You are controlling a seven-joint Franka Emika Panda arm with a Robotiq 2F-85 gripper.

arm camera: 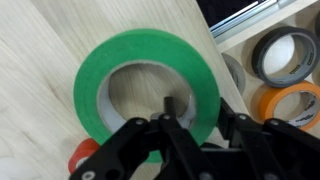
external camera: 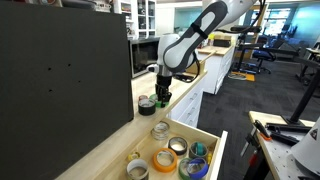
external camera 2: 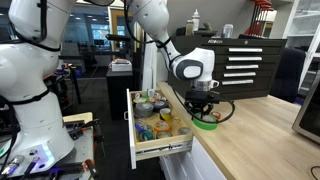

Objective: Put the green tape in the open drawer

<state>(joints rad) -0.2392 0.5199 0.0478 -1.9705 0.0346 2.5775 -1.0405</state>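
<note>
- Pincer (arm camera: 195, 118) straddled green tape (arm camera: 110, 55) wall, one finger (arm camera: 168, 112) in core for a rim grab; clamped or not, couldn't tell.
- Tape lay flat on counter (external camera 2: 270, 125) beneath pincer, open drawer (external camera 2: 165, 150) just beside.

A light-wood counter (external camera: 100, 140) runs above white cabinets (external camera: 215, 80), with a dark panel (external camera: 60, 70) standing behind it. The floor (external camera: 250, 110) is dark (office chairs (external camera: 265, 55) stand farther off). A black tool chest (external camera 2: 240, 65) sits at the counter's back, and daylight comes through distant windows (external camera: 295, 22).
</note>
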